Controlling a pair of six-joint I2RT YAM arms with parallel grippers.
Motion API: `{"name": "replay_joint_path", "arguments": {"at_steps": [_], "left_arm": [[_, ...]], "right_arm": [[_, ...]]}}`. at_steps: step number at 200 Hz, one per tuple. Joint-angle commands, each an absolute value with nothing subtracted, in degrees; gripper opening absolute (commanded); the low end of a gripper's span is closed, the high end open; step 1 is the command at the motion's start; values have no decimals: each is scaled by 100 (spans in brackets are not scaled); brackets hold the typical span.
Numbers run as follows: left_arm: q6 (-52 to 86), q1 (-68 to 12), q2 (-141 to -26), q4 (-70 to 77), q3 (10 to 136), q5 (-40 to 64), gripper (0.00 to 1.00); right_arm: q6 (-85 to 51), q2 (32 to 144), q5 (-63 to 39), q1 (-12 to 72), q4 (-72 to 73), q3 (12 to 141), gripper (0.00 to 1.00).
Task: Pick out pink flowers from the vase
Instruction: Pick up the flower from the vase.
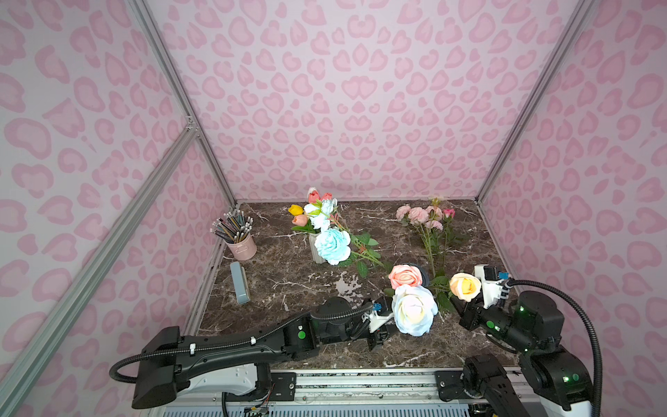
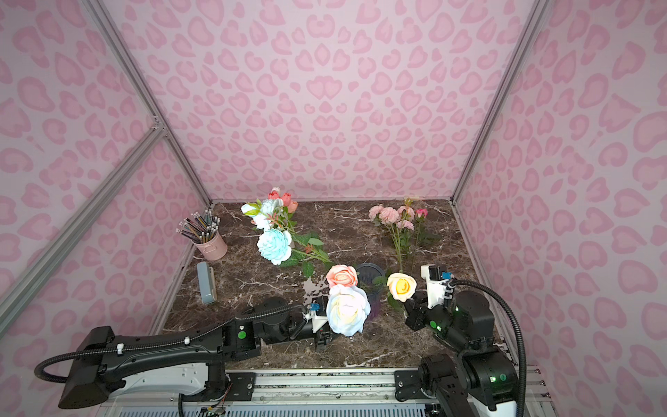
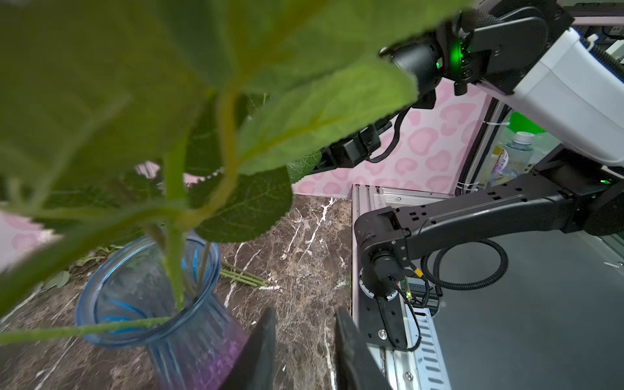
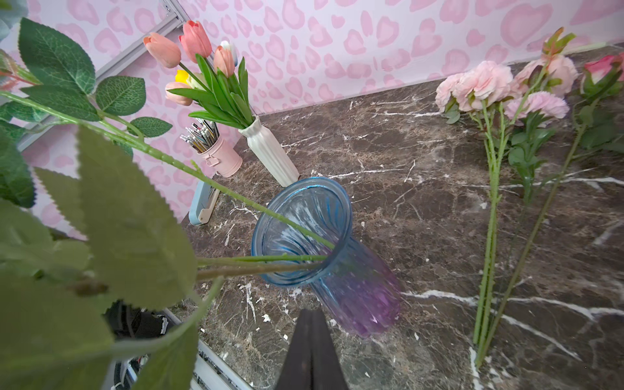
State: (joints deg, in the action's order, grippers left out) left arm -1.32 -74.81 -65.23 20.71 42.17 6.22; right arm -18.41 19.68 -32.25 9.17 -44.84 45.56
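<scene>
Leaning in one blue vase point(image 4: 358, 287), three stems point(image 4: 256, 259) (left claw point(image 3: 305, 314) parted, right claw point(image 4: 312, 312) closed, both empty)

Back wall point(image 1: 361, 108): pale pink, printed all over with darker pink, heart-like blotches.
Side walls: the left wall point(image 1: 54, 144) and right wall point(image 1: 613, 144) carry the same print.
Posts point(image 1: 173, 79): silver slotted metal, one at each back corner where the walls meet.
Brace point(image 1: 108, 252): a similar bar slanting across the left wall and joining the post.
Tabletop point(image 1: 389, 238): glossy dark brown marble with white veins, reaching all three walls.
Rail point(image 1: 361, 382): a silver metal strip along the near edge.
Light: soft and even, with faint shadows.
Beyond: a blurred bottle point(image 3: 520, 148) past a corner post in the left wrist view.
</scene>
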Motion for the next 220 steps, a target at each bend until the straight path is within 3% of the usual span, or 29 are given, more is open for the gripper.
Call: {"name": "replay_joint_path", "arguments": {"at_steps": [1,59,116,174,220], "left_arm": [[-140,-7507,-6814,3041,4374,513,36],[-150,-7496,-7176,3235,4541,-735,51],[-36,-7386,-7225,3230,4491,-1229,54],[-14,-7251,-7501,3480,4643,-878,54],[38,-7193,-7673,3314,4740,-1421,53]], "right_arm": [[-1863,1890,-3042,923,-4316,4507,0],[-1854,1864,-2878,917,-4184,4464,0],[-1743,1812,-2794,916,-4183,4482,0],[-1804,1655,-2988,923,-4138,4387,0],[-1854,1617,-3006,920,-4107,4353,0]]}}
